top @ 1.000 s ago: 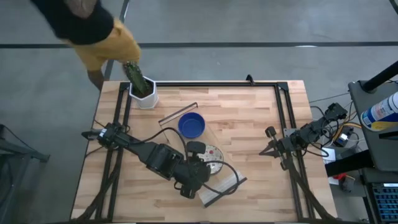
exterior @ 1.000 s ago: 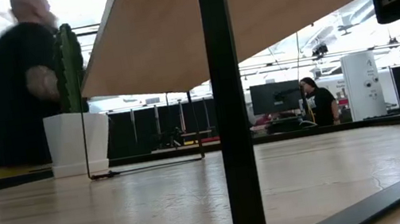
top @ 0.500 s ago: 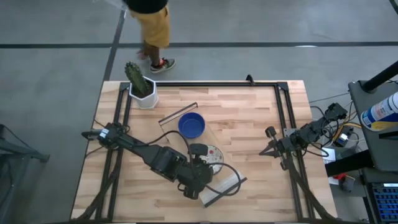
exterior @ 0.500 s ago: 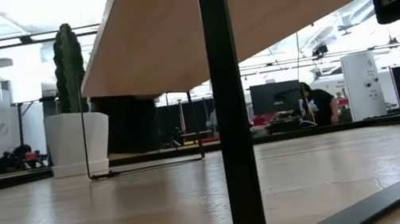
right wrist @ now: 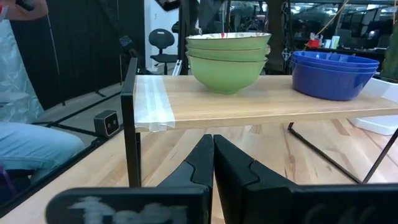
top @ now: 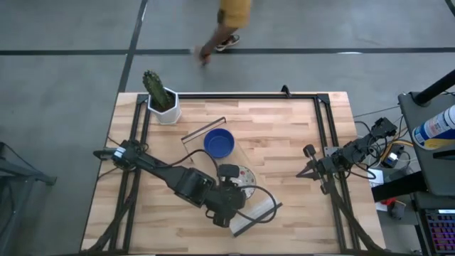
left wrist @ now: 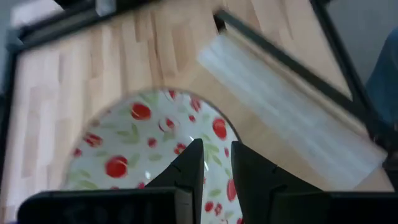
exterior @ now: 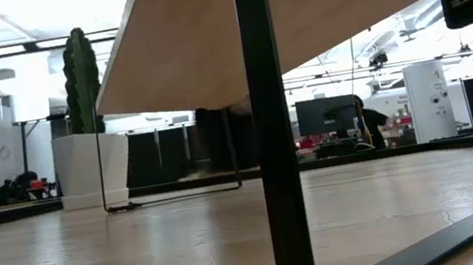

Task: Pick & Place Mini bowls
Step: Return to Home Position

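Observation:
A low wooden shelf (top: 250, 215) holds two stacks of mini bowls. The blue stack (top: 219, 143) (right wrist: 336, 74) sits nearer the far edge. The floral stack (top: 247, 183) is green outside in the right wrist view (right wrist: 228, 59). My left gripper (top: 229, 172) (left wrist: 216, 155) is over the top floral bowl (left wrist: 143, 130), its fingers a narrow gap apart at the rim. My right gripper (right wrist: 212, 146) is shut and waits low at the table's right side (top: 309, 153), pointing at the shelf. My left gripper is open above the top floral bowl by its rim (left wrist: 229, 127). One finger (left wrist: 193, 158) is over the patterned inside and the other (left wrist: 244, 158) at the outer edge. It comes from above, slanting. The fingers hold nothing yet, and the bowl sits on its stack.
A white hexagonal pot with a cactus (top: 165, 107) (exterior: 89, 165) stands at the far left corner. A black frame (top: 323, 128) rims the tabletop. The low view looks under the shelf (exterior: 293, 9), past a black leg (exterior: 276, 145). A person walks past beyond the far edge (top: 227, 25).
My left arm's elbow and wrist have shifted slightly toward the table's right, while the gripper has stayed at the floral bowl. The bowls have not moved. The person who stood by the cactus pot has walked off to the right, beyond the far edge.

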Tool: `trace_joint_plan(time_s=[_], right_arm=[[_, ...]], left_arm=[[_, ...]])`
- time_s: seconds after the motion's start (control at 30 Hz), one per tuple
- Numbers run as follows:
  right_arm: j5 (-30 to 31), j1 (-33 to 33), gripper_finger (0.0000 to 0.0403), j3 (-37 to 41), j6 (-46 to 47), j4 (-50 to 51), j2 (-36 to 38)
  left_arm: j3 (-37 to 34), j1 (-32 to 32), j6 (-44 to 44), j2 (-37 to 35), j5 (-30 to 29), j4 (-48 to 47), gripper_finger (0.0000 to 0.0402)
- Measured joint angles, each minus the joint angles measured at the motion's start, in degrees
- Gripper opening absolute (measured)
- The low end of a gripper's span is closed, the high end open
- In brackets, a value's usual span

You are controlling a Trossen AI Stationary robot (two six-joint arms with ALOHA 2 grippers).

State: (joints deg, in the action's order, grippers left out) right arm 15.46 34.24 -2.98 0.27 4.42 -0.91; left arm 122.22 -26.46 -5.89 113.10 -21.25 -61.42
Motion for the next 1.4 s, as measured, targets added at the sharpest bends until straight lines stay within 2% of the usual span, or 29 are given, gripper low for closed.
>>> trace_joint_plan(time_s=[0.27, 0.47, 0.53, 0.67, 0.9, 1.0, 1.1, 1.2, 1.3, 1.4], right_arm=[[-0.01, 0.00, 0.0009, 0.00, -0.12, -0.02, 0.00], [-0.02, 0.00, 0.0009, 0.00, -0.68, 0.00, 0.04], [-0.02, 0.00, 0.0009, 0.00, -0.32, 0.00, 0.04], [-0.02, 0.00, 0.0009, 0.00, -0.10, 0.00, 0.02], [-0.02, 0.00, 0.0009, 0.00, -0.01, -0.03, 0.04], [-0.02, 0.00, 0.0009, 0.00, -0.61, -0.02, 0.04], [-0.02, 0.00, 0.0009, 0.00, -0.47, -0.02, 0.04], [-0.01, 0.00, 0.0009, 0.00, -0.01, -0.02, 0.04], [-0.01, 0.00, 0.0009, 0.00, -0.64, -0.02, 0.02], [-0.02, 0.00, 0.0009, 0.00, -0.45, -0.02, 0.04]], left_arm=[[3.47, -0.21, -0.21, -0.64, -1.12, -1.41, 0.0076], [4.15, -1.06, -8.33, -4.46, -2.43, -5.71, 0.0073], [4.15, -1.84, -10.45, -5.51, -2.83, -7.37, 0.0060], [4.15, -4.08, -11.76, -6.64, -4.66, -7.89, 0.0010], [4.13, -7.77, -12.91, -9.40, -4.24, -8.53, 0.0001], [3.60, -10.24, -11.70, -10.75, -4.04, -5.74, 0.0000], [-0.39, -12.72, -8.55, -13.25, -3.02, 1.63, 0.0000], [-8.16, -14.22, -6.26, -16.89, -1.47, 10.54, 0.0000], [-19.94, -14.44, -6.21, -22.04, -0.12, 19.11, 0.0000], [-33.46, -14.05, -6.44, -28.33, 2.53, 31.66, 0.0000]])
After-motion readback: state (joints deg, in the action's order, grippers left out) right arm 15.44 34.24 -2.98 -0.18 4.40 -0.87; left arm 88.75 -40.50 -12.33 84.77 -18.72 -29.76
